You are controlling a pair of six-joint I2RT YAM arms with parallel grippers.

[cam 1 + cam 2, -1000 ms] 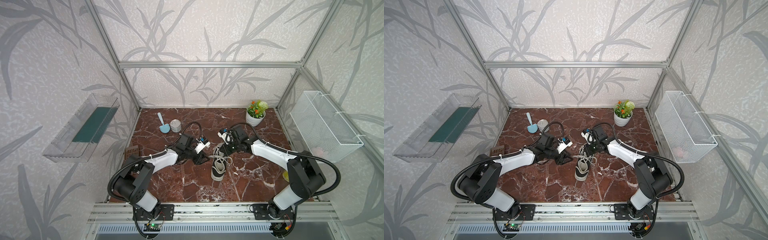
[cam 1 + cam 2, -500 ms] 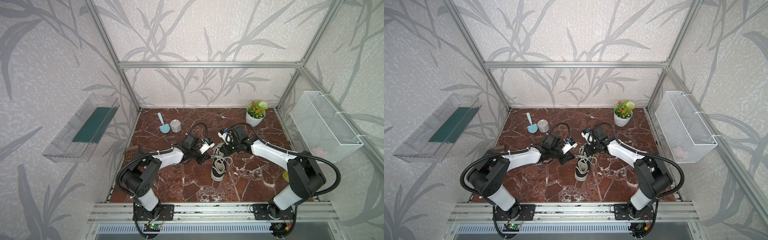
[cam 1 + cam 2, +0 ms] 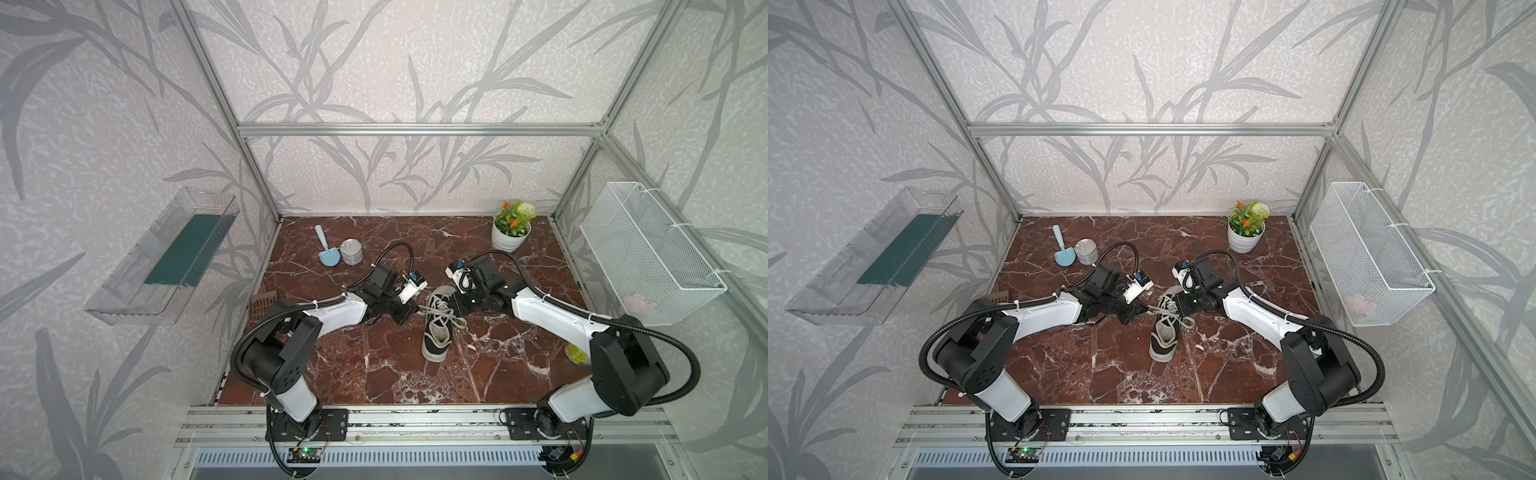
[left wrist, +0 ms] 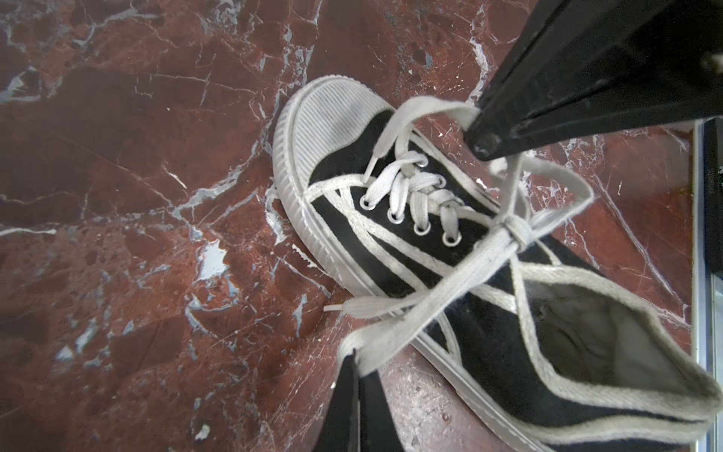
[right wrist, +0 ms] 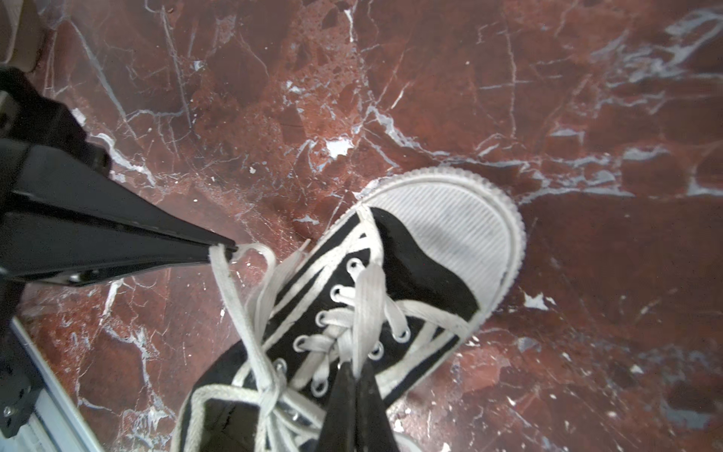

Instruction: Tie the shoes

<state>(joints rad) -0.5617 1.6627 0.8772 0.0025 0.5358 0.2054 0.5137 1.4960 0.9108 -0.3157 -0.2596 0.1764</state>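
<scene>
Underfoot: red-brown marble top (image 3: 374, 374), white veins, glossy patches, a few pale crumbs. Alu rail (image 3: 415, 419) along near edge. Around it: walls (image 3: 415, 174) pale w/ grey leaf print, alu frame (image 3: 415, 129) at corners and across the back. On left wall: clear tray (image 3: 166, 257), green mat inside. On right wall: white wire basket (image 3: 648, 253), sth pinkish in it, too blurred to name.

Approx mid-top: shoe (image 3: 435, 332), upright on its sole, toe cap toward far edge, heel opening toward near edge. Black canvas, white sole, pale lining. Laces (image 4: 414, 195) crossed thru eyelets, cinched in a tight wrap above the top pair, loops out to both sides.

L claw (image 4: 354, 358): pinched together on a loop of the laces, just beside shoe's left flank. R claw (image 5: 352, 370): likewise clamped tight on the laces, over the top eyelets.

Far left part of top: blue scoop (image 3: 326, 251) just beside metal can (image 3: 351, 252). Far right corner: potted plant (image 3: 512, 228), white pot. At left edge: small brown grid piece (image 3: 262, 303). Near right edge: yellow item (image 3: 577, 355), half hidden by R arm.
</scene>
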